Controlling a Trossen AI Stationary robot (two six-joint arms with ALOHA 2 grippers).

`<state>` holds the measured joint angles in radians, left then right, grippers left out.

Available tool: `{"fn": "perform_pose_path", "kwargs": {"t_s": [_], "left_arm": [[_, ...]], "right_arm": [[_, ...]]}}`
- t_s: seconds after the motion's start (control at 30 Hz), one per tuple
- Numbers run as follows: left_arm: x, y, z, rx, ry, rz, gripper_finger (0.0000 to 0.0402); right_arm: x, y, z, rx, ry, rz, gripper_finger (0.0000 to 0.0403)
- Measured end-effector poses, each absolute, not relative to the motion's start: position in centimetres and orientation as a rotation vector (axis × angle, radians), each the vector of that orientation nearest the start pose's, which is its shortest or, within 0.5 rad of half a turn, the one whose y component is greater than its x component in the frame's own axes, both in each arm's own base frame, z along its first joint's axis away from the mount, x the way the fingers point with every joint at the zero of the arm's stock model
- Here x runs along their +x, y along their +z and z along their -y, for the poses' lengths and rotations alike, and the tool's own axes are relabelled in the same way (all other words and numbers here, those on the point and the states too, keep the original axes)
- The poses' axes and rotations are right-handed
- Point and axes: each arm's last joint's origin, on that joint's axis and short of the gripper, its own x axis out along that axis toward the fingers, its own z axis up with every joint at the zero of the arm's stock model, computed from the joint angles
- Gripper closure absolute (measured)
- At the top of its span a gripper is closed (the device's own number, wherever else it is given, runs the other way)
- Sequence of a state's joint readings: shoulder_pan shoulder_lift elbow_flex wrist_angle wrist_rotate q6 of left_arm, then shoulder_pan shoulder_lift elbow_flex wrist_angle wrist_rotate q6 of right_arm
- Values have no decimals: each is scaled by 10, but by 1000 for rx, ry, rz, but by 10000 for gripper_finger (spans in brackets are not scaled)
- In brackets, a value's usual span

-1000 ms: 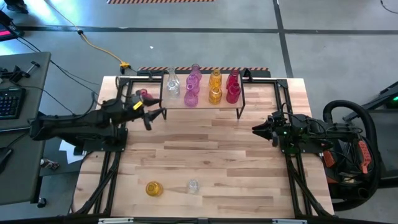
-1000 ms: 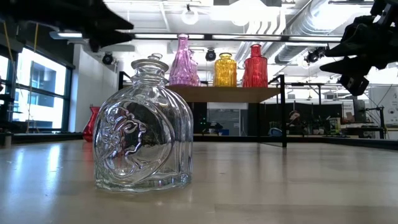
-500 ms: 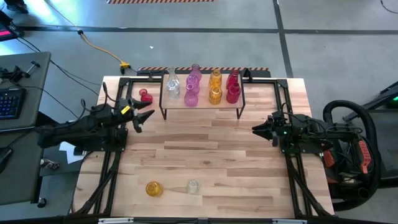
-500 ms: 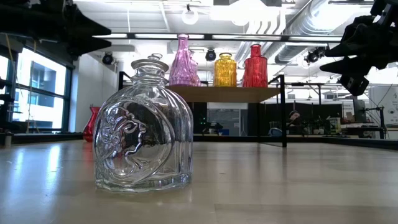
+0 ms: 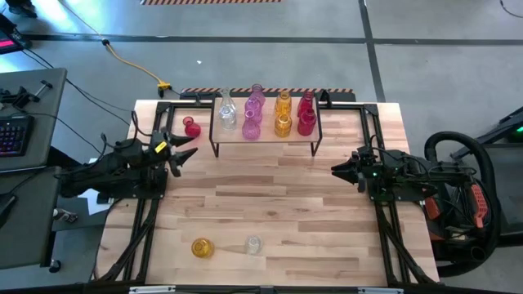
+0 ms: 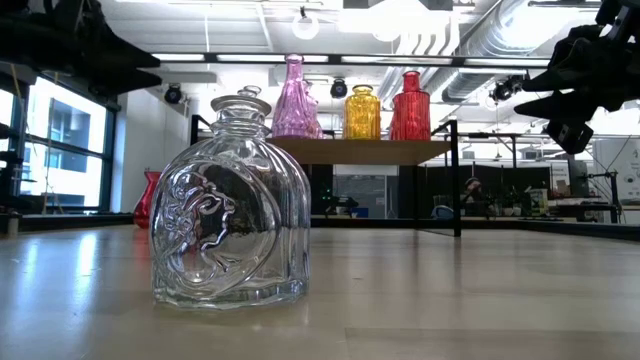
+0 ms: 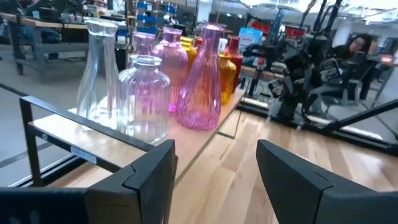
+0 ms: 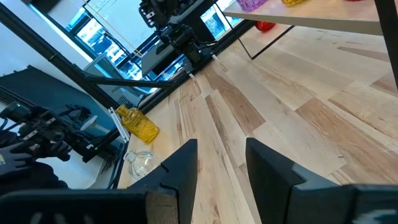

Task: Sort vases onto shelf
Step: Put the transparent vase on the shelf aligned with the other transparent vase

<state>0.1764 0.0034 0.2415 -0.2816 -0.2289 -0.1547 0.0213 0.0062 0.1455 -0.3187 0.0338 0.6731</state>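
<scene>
Left end effector (image 5: 186, 153) fingers apart and empty, right end effector (image 5: 337, 169) fingers apart, red vase (image 5: 190, 126) beside shelf (image 5: 265, 135) clear from above only, bare bench (image 5: 278, 212) between arms

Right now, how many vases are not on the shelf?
3: a red vase on the table left of the shelf, and an amber vase and a clear vase near the front edge. Others may be hidden.

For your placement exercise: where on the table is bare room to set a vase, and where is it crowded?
Bare: the wide middle of the table, between the shelf and the amber vase and clear vase at the near edge. Also the near right corner. Crowded: the shelf top.
</scene>
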Motion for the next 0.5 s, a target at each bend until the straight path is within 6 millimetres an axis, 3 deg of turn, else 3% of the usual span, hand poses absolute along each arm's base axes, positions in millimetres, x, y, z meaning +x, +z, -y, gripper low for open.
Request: {"fn": "perform_pose_path", "kwargs": {"t_s": [0.5], "left_arm": [[74,209,-17,-214,318,-93,183]], "right_arm": [[85,181,-1,666,-72,-168,285]]}}
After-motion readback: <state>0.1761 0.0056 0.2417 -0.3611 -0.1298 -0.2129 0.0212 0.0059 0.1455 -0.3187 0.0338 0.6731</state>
